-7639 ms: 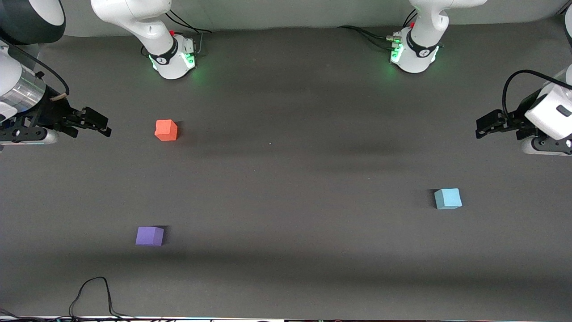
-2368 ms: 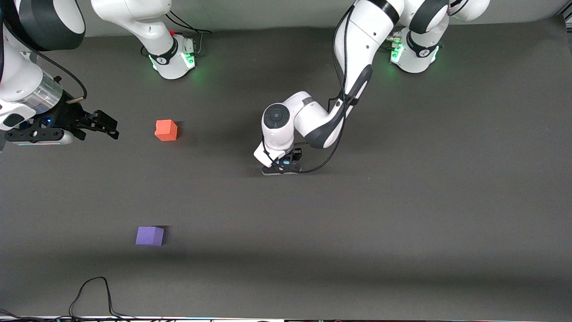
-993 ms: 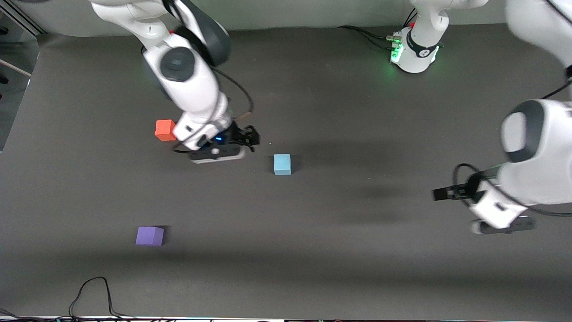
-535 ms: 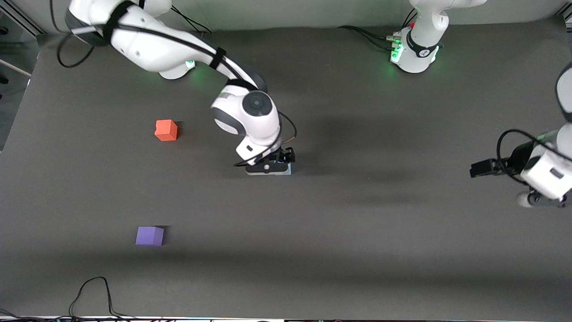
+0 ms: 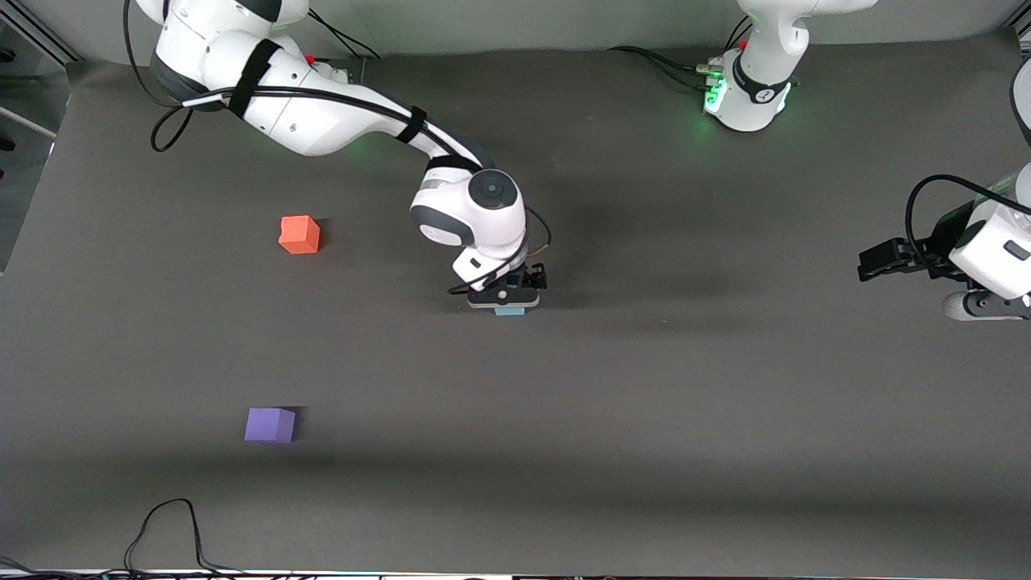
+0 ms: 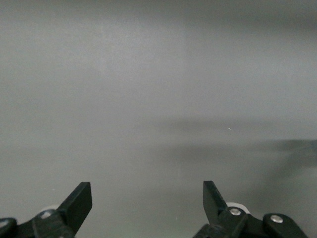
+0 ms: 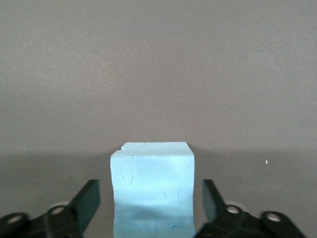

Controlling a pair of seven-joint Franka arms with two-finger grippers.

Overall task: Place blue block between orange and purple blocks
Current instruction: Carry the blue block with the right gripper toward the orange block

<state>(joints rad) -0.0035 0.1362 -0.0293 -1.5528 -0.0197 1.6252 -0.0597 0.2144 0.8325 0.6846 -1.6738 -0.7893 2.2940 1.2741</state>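
While the left gripper [image 5: 868, 264] waits with fingers apart at 3 o'clock, the right gripper [image 7: 151, 198] straddles the blue block [image 7: 151, 191], fingers apart, not touching.

No readable text, labels, brands or numbers anywhere in these views. Small dark emblems sit on the collars of both arm bases at about 11 and 1 o'clock in the front view, too small to read. Block faces are blank.
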